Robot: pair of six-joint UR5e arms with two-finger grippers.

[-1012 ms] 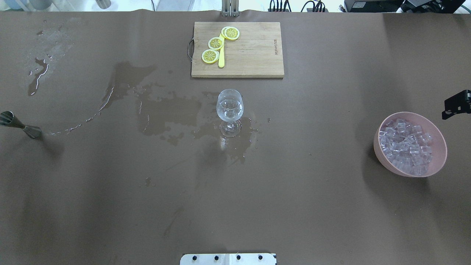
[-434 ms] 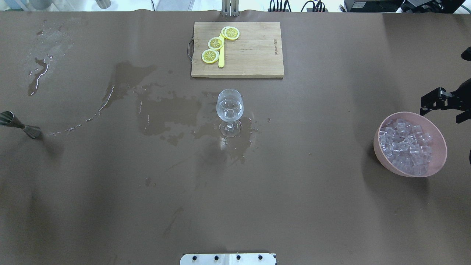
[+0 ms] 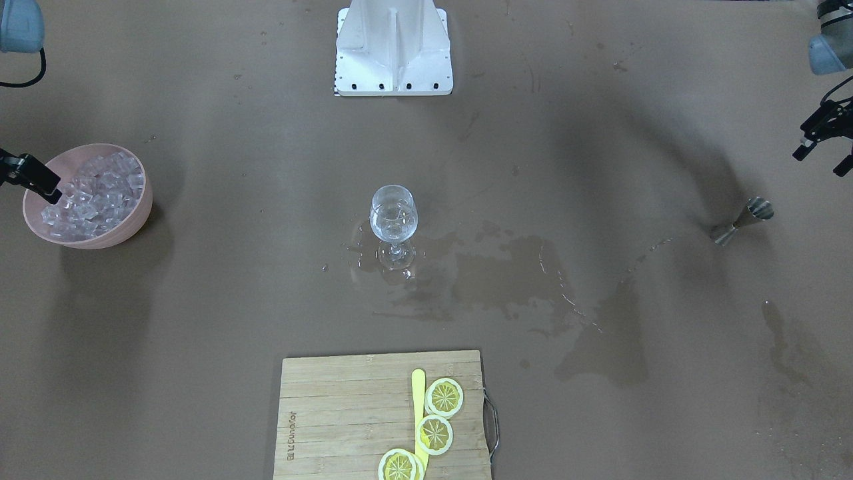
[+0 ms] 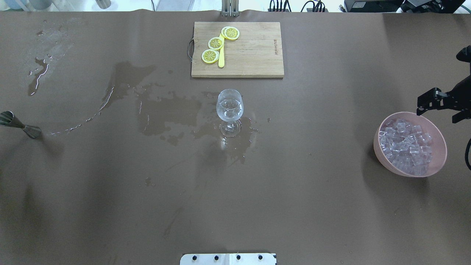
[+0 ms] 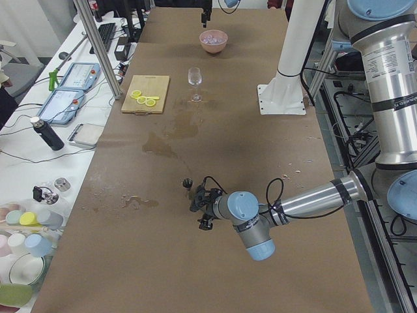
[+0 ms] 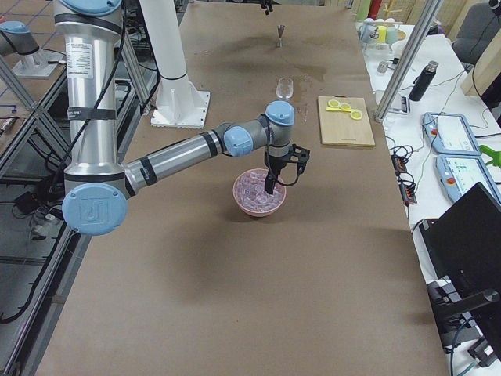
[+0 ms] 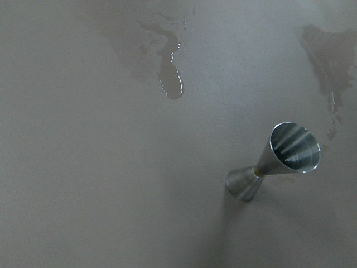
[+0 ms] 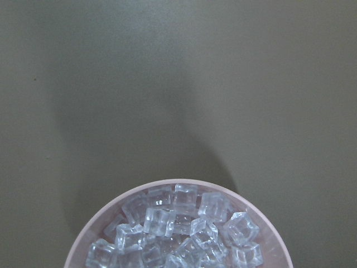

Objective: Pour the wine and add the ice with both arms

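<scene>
A wine glass (image 4: 230, 106) stands upright mid-table with a little clear wine in its bowl; it also shows in the front view (image 3: 394, 217). A pink bowl (image 4: 376, 145) at the right holds many clear ice cubes (image 4: 406, 147), also seen in the right wrist view (image 8: 178, 223). My right gripper (image 4: 438, 111) hangs open and empty over the bowl's far rim. A steel jigger (image 4: 20, 127) stands upright at the far left. My left gripper (image 3: 821, 162) is open and empty, above and on the robot's side of the jigger (image 3: 740, 223). It is outside the overhead view.
A wooden cutting board (image 4: 250, 51) with lemon slices (image 4: 215, 43) and a yellow knife lies beyond the glass. Spilled liquid (image 4: 165, 110) spreads left of the glass and around its foot, with more at the far left (image 4: 36, 75). The white base plate (image 4: 228, 258) is at the near edge.
My right gripper has come in from the right edge to the bowl's far rim, more of it now in view. The glass, jigger and bowl have not moved.
</scene>
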